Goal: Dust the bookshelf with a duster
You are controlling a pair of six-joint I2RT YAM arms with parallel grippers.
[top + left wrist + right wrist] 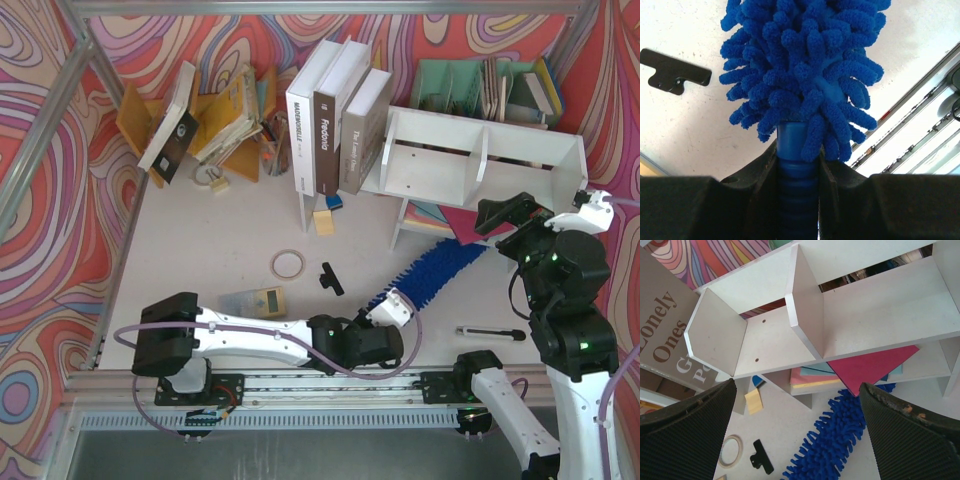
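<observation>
The white bookshelf (pixel 480 155) stands at the back right on legs, its two compartments open toward me; it fills the top of the right wrist view (pixel 855 325). The bright-blue fluffy duster (pixel 435 272) is held slanted above the table in front of the shelf, its tip near the shelf legs. My left gripper (pixel 388 310) is shut on the duster's ribbed blue handle (pixel 796 155), with the duster's fluffy head (pixel 805 65) just beyond the fingers. My right gripper (pixel 510 215) is open and empty, above the shelf's front right, looking down on the duster (pixel 835 445).
A black clip (pixel 331 278), a tape ring (pixel 289 264) and a small flat device (pixel 254 300) lie left of the duster. A pen (pixel 490 333) lies near the right base. Upright books (pixel 335 120), a yellow rack (pixel 215 115) and a green organiser (pixel 490 85) stand behind. Coloured folders (pixel 860 367) lie under the shelf.
</observation>
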